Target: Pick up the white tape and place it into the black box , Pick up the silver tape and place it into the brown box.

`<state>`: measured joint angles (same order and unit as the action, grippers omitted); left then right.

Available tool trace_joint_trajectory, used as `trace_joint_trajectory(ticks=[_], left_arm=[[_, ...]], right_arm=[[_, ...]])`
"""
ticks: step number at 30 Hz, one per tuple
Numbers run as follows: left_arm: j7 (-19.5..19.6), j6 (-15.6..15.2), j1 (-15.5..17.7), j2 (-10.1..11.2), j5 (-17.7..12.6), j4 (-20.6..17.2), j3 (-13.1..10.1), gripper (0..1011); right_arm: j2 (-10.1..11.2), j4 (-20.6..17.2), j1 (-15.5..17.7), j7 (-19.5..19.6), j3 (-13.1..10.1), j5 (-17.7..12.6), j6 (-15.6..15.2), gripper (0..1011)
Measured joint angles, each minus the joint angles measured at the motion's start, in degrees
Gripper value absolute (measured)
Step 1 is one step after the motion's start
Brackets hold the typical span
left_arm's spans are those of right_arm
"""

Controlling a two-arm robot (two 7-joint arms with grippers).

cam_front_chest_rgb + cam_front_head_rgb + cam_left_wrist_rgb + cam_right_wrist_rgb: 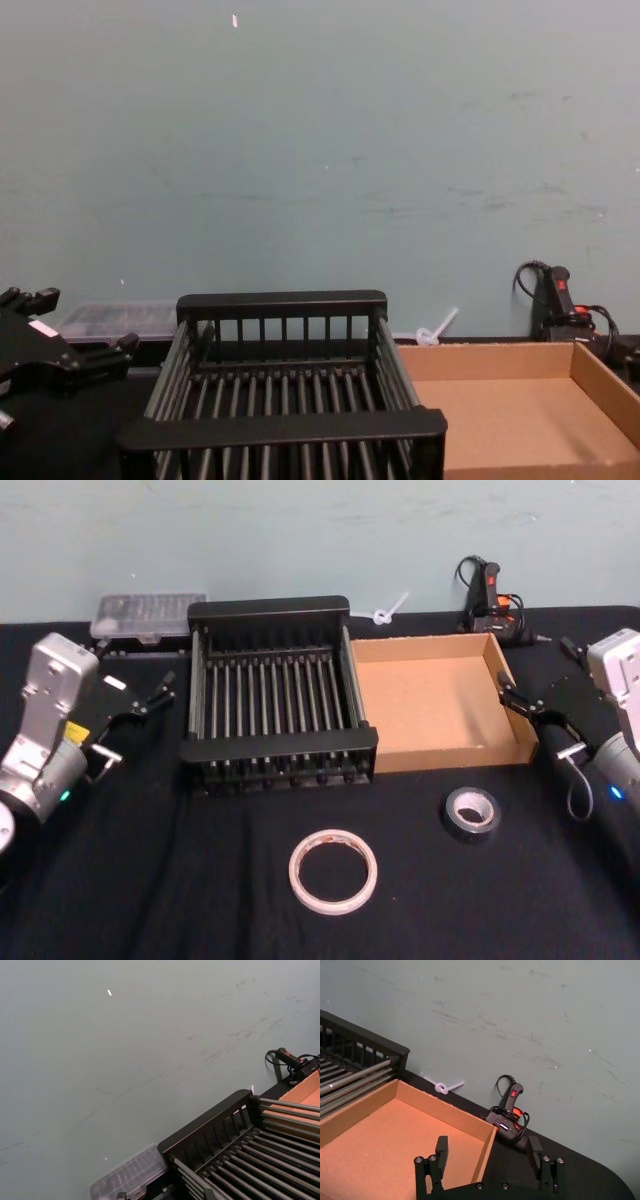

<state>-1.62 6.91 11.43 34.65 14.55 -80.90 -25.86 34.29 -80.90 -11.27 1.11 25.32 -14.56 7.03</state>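
Observation:
The white tape (333, 871), a wide thin ring, lies flat on the black cloth near the front middle. To its right and slightly farther back lies the silver tape (471, 813), a smaller, thick grey roll. Behind them stand the black box (270, 608), a slatted crate, and the shallow brown box (440, 705) touching its right side; both hold nothing. My left gripper (137, 720) hovers open left of the crate, also visible in the chest view (75, 322). My right gripper (535, 723) hovers open by the brown box's right wall (488, 1149). Both are far from the tapes.
A clear plastic case (148, 613) sits behind the crate's left corner. A black and red corded tool (490, 600) and a white zip tie (390, 610) lie at the back by the pale wall. Black cloth covers the table.

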Motion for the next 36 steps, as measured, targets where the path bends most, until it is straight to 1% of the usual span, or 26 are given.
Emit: trace_joint_trajectory(ticks=[3,10,13,14,16,17,19,29,31,32,36], left_arm=[[0.00,0.00,0.00,0.00,0.00,0.00,0.00,1001],[0.00,0.00,0.00,0.00,0.00,0.00,0.00,1001],[0.00,0.00,0.00,0.00,0.00,0.00,0.00,1001],[0.00,0.00,0.00,0.00,0.00,0.00,0.00,1001],[0.00,0.00,0.00,0.00,0.00,0.00,0.00,1001],[0.00,0.00,0.00,0.00,0.00,0.00,0.00,1001],[0.00,0.00,0.00,0.00,0.00,0.00,0.00,1001],[0.00,0.00,0.00,0.00,0.00,0.00,0.00,1001],[0.00,0.00,0.00,0.00,0.00,0.00,0.00,1001],[0.00,0.00,0.00,0.00,0.00,0.00,0.00,1001],[0.00,0.00,0.00,0.00,0.00,0.00,0.00,1001]], right_arm=[[-0.38,-0.01,0.25,-0.71,-0.47,-0.20,0.16,1002],[-0.96,-1.35,1.75,-2.71,-1.72,-1.84,0.16,1003],[-1.12,-2.97,3.38,-3.78,-2.58,-3.34,-0.27,1002],[-1.12,-2.97,3.38,-3.78,-2.58,-3.34,-0.27,1002],[-1.25,-4.23,4.75,-4.51,-3.17,-4.37,-0.56,1002],[-1.25,-4.23,4.75,-4.51,-3.17,-4.37,-0.56,1002],[-1.31,-5.60,6.30,-5.12,-3.71,-5.15,-0.85,1002],[-1.31,-9.26,10.62,-6.12,-5.05,-6.02,-1.54,1002],[-1.34,-10.32,12.17,-6.23,-5.45,-6.28,-1.73,1003],[-1.34,-10.32,12.17,-6.23,-5.45,-6.28,-1.73,1002],[-1.36,-12.07,14.55,-6.45,-6.11,-6.46,-1.99,1002]])
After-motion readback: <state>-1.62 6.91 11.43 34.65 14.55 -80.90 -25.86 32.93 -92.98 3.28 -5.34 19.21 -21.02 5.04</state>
